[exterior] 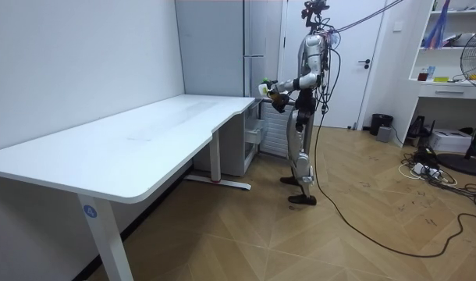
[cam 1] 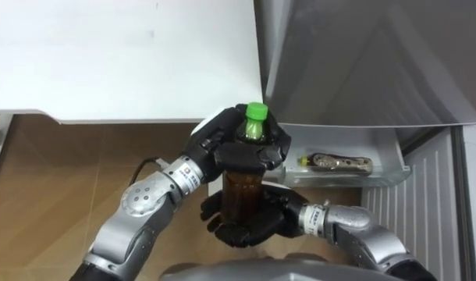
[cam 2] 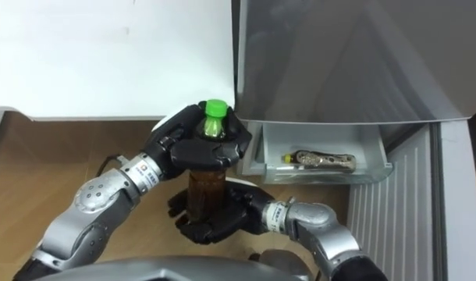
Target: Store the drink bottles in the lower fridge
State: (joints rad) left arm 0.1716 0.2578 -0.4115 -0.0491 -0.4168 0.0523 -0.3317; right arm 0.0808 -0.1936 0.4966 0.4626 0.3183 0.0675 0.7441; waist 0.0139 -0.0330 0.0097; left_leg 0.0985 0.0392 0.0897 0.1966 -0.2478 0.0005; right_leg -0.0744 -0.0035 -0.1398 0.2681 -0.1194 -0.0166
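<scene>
On my feed the robot stands at the far end of the long white worktop [cam 1: 121,55], facing the tall grey fridge [cam 1: 363,62], and it holds the brown plastic drink bottle with a green cap [cam 1: 242,191] upright in front of its chest, between the worktop's edge and the fridge. I see the left hand [cam 1: 222,152] clenched round the bottle's neck just under the cap, and the right hand [cam 1: 253,222] curled round its base from below. Just beyond, the pale lower fridge drawer [cam 1: 339,178] is open with a second small bottle [cam 1: 335,162] lying on its side inside.
</scene>
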